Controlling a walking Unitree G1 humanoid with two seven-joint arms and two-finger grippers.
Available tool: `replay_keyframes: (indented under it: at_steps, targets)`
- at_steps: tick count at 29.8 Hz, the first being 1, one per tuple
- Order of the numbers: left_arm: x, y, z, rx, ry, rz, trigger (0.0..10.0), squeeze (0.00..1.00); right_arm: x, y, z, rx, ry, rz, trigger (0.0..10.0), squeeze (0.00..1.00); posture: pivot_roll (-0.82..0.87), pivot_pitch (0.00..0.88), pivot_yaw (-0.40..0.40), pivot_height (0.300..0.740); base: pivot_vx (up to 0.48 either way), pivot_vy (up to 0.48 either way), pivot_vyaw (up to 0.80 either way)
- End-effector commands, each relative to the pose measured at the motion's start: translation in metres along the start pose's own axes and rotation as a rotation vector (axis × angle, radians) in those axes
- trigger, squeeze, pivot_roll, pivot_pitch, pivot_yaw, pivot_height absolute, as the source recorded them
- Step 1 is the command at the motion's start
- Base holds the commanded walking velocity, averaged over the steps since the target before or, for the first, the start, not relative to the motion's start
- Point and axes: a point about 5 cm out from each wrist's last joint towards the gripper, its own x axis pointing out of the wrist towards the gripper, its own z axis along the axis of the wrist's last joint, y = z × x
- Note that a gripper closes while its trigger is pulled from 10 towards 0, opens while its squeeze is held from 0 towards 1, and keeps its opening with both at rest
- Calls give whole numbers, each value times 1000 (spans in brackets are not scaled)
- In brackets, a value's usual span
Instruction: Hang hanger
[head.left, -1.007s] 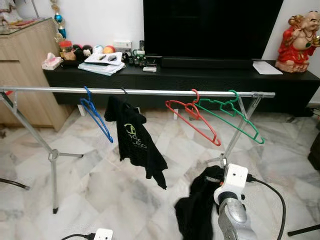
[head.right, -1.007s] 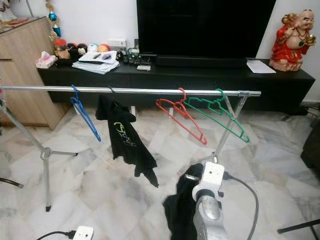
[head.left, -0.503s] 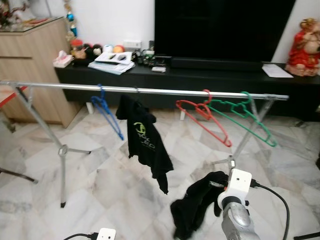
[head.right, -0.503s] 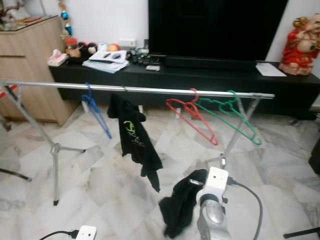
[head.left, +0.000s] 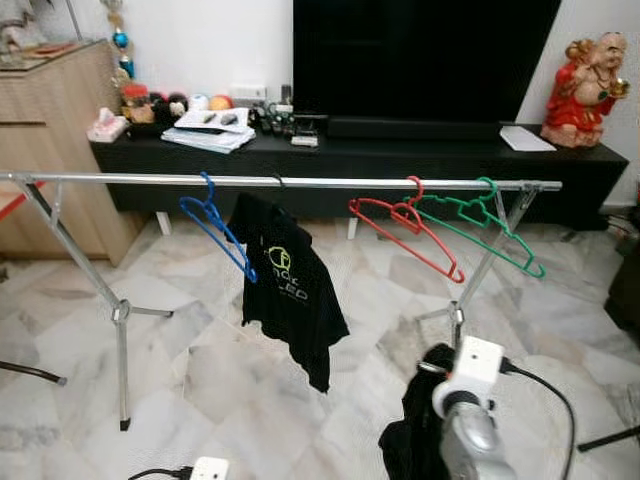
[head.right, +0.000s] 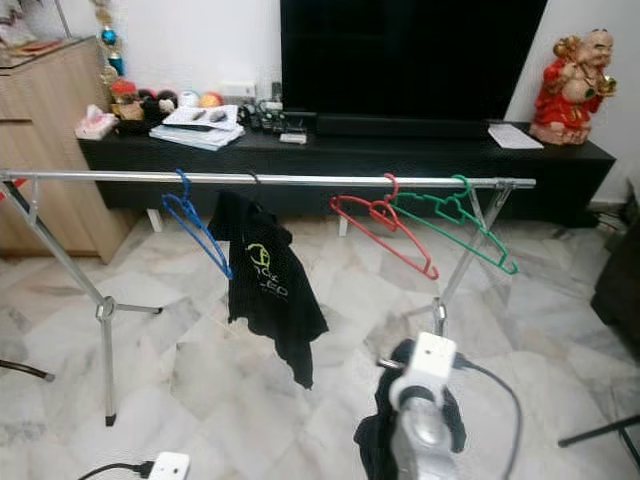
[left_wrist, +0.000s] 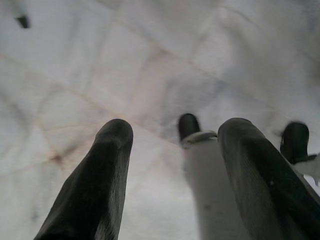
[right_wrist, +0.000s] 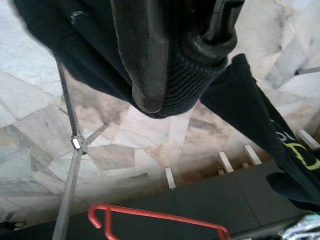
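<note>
A silver clothes rail (head.left: 330, 183) runs left to right across the marble floor (head.left: 200, 360) in front of a black TV cabinet (head.left: 400, 165). From left to right it carries a blue hanger (head.left: 215, 225), a black T-shirt (head.left: 292, 290) with a green print, a red hanger (head.left: 405, 225) and a green hanger (head.left: 485, 220); the red and green hooks sit just beside each other near the rail's right end.

In the eye views the right arm rises at the near right, its white wrist block (head.left: 468, 368) in front of a dark garment (head.left: 415, 435) that hangs from it; whether a hanger is inside that garment cannot be told. The right wrist view adds what the head cannot see: the right tool (right_wrist: 177, 65) is clamped on a ribbed black fabric edge (right_wrist: 192, 87), with the printed shirt, the red hanger and a rail leg (right_wrist: 70, 150) beyond.

The left wrist view shows the left tool (left_wrist: 172, 150) with its fingers (left_wrist: 100, 185) spread wide and holding nothing, above the marble floor and a white and black piece that is too blurred to name.

The cabinet's worktop carries books (head.left: 207, 130), small balls (head.left: 195, 101) and a red figurine (head.left: 585, 90).
</note>
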Motion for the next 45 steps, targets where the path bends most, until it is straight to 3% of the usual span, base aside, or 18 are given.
replay_keyframes:
  at_steps: [1,24,38,45]
  targets:
    - [0,-4,-1,-12,7,-3,10000,0,2,-6,4,-7,-21,-15,10000,0,29,0,11,740,0,281,0]
    - [0,-3,-2,-10,7,-1,10000,0,3,-9,-2,-5,-8,-27,10000,0,34,0,17,740,0,279,0]
    - [0,-2,-2,-12,-9,4,10000,0,3,-9,-6,-11,-4,-30,10000,0,-27,0,18,740,0,0,0]
    - [-1,1,-2,-56,-26,21,10000,0,1,-6,-11,-12,3,-23,10000,0,-26,0,28,740,0,0,0]
